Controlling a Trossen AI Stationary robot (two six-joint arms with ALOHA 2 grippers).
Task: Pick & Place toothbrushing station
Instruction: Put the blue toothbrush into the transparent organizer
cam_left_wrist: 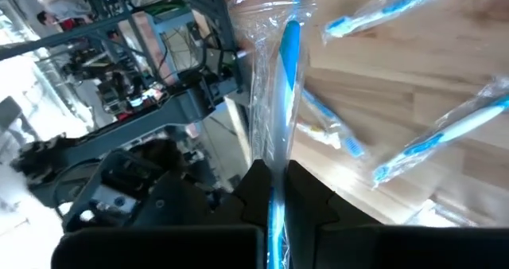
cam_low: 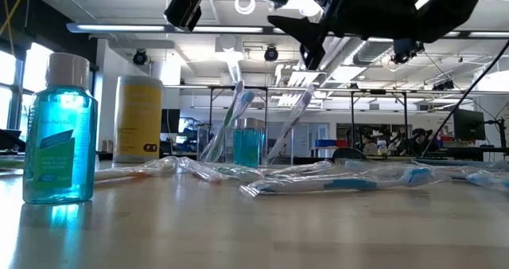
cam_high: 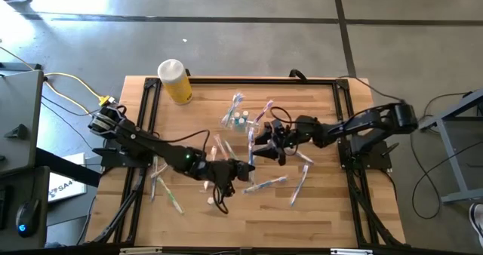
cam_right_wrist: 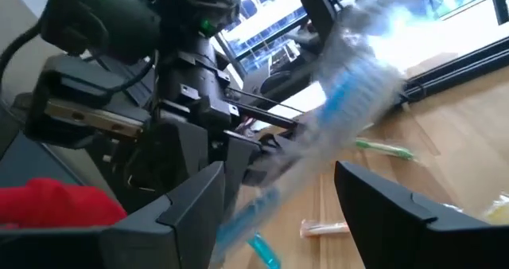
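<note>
The left hand (cam_high: 243,167) is pressed together on a wrapped blue toothbrush (cam_left_wrist: 288,70), which stands up out of its dark fingers (cam_left_wrist: 312,196) in a crinkled clear sleeve. This hand hangs above the middle of the wooden surface (cam_high: 317,213), just short of the small group of teal bottles (cam_high: 241,120), with its arm reaching in from the side where the yellow cylinder (cam_high: 176,81) stands.

The right hand (cam_high: 266,143) is close beside the left one, nearer to the teal bottles, and its fingers (cam_right_wrist: 402,213) are partly open. Between them runs the blurred blue-and-white length of the same wrapped toothbrush, seen from the right wrist, but whether they touch it cannot be told.

Out from the two hands, more wrapped toothbrushes lie loose on the surface. One pair (cam_high: 297,181) lies on the far side of the hands from the yellow cylinder. Others (cam_high: 163,187) lie below the left arm, towards the near edge, and several more (cam_high: 234,108) crowd around the teal bottles.

From table height, a teal bottle (cam_low: 58,134) with a white cap stands in the foreground. The yellow cylinder is behind it, and beside that is a clear cup (cam_low: 248,142) with toothbrushes leaning in it. A long wrapped toothbrush (cam_low: 342,183) lies flat in front of the cup.
</note>
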